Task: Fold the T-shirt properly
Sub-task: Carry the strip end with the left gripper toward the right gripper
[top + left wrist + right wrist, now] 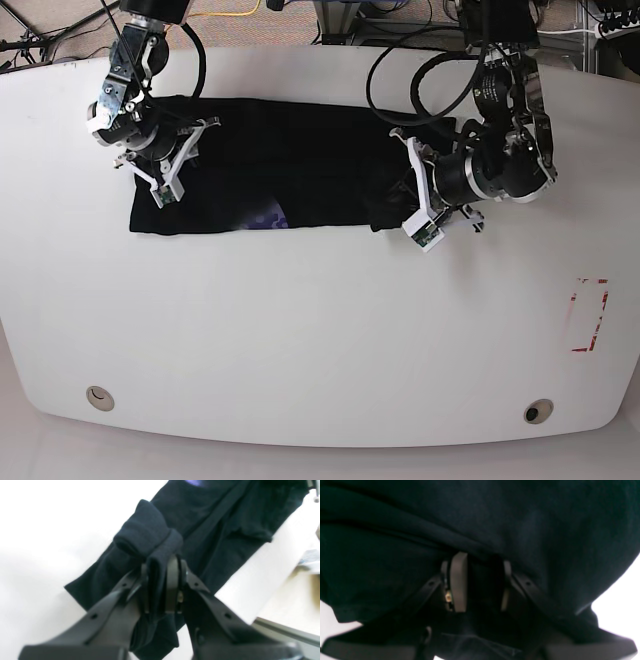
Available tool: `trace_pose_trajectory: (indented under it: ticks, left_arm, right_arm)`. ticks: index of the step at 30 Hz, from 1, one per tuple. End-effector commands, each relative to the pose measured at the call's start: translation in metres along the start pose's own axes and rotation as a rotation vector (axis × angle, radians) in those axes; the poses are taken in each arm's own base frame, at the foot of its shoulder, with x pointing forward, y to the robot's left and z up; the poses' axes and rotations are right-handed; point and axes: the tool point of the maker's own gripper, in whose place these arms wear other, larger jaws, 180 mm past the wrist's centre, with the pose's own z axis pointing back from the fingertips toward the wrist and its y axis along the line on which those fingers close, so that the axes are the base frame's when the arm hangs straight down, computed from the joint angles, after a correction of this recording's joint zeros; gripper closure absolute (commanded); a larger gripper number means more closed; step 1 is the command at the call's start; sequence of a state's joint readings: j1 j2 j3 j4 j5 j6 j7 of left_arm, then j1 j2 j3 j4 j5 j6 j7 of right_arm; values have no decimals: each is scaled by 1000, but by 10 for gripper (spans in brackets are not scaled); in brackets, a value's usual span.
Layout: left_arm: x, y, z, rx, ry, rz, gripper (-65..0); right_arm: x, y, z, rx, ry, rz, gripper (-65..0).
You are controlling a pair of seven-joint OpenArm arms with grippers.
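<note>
base view: large black soft cloth t-shirt (290, 175) lies as a long horizontal band across the far half of the white oval table (300, 330), one end under each arm. a small blue-purple patch (266, 217) of print shows at the band's near edge, left of centre. red rectangular outline mark (589, 315) sits on the table at the right, well apart from the cloth. two round holes near the front edge, left hole (97, 397) & right hole (538, 411).

left wrist view: left gripper (160, 580), black w/ flat dark pads, is pinched narrow on a bunched fold of the t-shirt (212, 530); cloth fills the slot between the pads and rolls over above the tips. rest of the garment runs diagonally away over the white surface; a sliver of purple print at the top edge.

right wrist view: right gripper (480, 580) is pressed into the t-shirt (495, 517), which covers nearly the whole view. the fingers (458, 582) stand a moderate way apart w/ dark cloth between them and draped over the tips, so it grips a thick wad of the fabric. white table visible only at the lower corners.

in base view the left gripper (412, 205) is at the band's right end, the right gripper (165, 170) at its left end.
</note>
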State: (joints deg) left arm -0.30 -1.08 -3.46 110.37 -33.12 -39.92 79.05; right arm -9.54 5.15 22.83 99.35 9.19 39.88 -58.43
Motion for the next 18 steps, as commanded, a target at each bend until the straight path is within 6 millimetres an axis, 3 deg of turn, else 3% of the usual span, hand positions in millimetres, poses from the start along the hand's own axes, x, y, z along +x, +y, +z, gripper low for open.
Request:
trace_pose_trajectory:
  ticks: [1,11,14,18]
  left_arm:
    - [18,-3,1,-4,-61,-13,0]
    - [25,-9,-4,-14,-80,-1,-13]
    - [32,-10,-3,-16,-96,-6,-106]
    - [34,-17,-6,-35,-95,-22,-285]
  right_arm:
    - [3,-3,4,-16,0,14,-173]
    - [4,-4,4,-16,-1,15,-173]
    - [4,-4,4,-16,-1,15,-173]
    - [4,-4,4,-17,0,15,-173]
